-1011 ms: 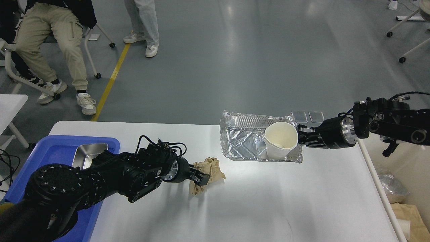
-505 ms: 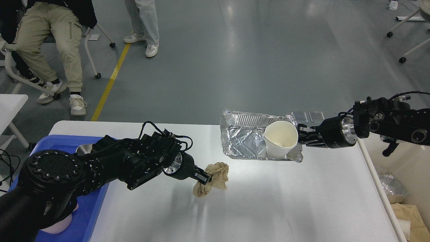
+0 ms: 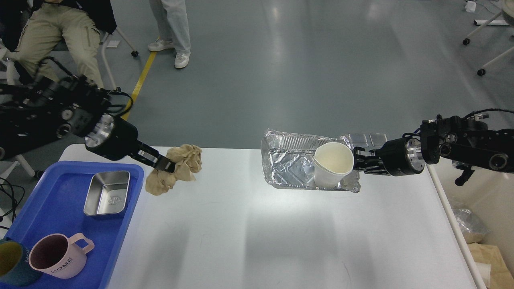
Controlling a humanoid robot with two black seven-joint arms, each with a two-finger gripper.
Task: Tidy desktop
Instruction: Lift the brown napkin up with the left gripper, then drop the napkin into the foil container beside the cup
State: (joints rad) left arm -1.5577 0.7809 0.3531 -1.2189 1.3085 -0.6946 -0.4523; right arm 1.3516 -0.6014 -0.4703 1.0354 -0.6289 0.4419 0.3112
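The white desktop (image 3: 281,233) fills the lower view. My left gripper (image 3: 165,164) is shut on a crumpled brown paper (image 3: 178,168) and holds it in the air over the table's far left part, beside the blue tray. My right gripper (image 3: 359,165) is shut on the right rim of a crinkled foil tray (image 3: 289,166) and holds it above the table right of the middle. A white paper cup (image 3: 333,162) stands tilted inside the foil tray at its right end.
A blue plastic tray (image 3: 48,212) at the left edge holds a small steel dish (image 3: 107,193), a pink mug (image 3: 56,257) and a dark green cup (image 3: 10,263). People and chairs are beyond the table. Bags of waste (image 3: 472,226) lie in a pale bin at the right.
My left arm has lifted the brown paper off the table and swung it up and to the left, uncovering the tray's contents. The right gripper with the foil tray has barely moved.
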